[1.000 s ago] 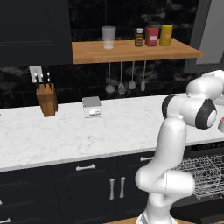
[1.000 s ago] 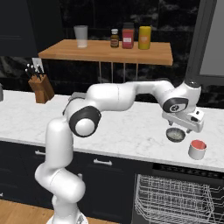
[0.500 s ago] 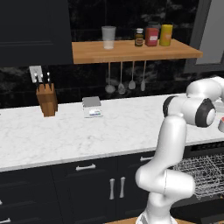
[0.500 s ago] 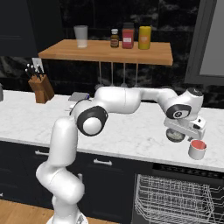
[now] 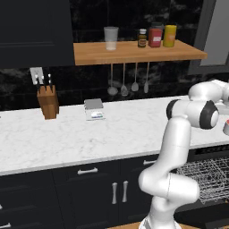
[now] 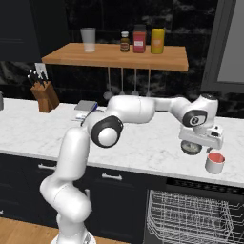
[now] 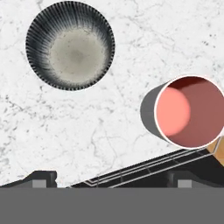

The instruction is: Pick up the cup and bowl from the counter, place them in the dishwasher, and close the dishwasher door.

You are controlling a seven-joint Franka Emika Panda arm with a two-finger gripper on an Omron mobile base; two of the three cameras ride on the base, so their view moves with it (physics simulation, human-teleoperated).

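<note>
While your two-finger gripper [image 6: 200, 144] hangs with its jaws spread wide and nothing between them, the small squat white cup with the red inside [image 6: 215, 162] sits just to the lower right of it in the right base picture, standing upright on the white marble counter with grey veins [image 6: 143, 143], close to the front edge. Look down the hand picture and the cup [image 7: 190, 111] shows as a round mouth at middle right, offset to one side of the line between the dark fingertips [image 7: 41, 178], so you would have to shift the hand toward that right side before lowering. A round cup has no long axis to fuss over; any approach angle ought to do. The dark-rimmed grey ribbed bowl [image 7: 70, 45] lies well apart from the cup, at upper left of the hand picture, also upright on the marble. Below the counter edge at lower right, the dark dishwasher with its silvery wire rack [image 6: 190, 219] stands open. Count them up: one cup, one bowl, one arm to carry both, so I'd judge the cup is the nearer pick
</note>
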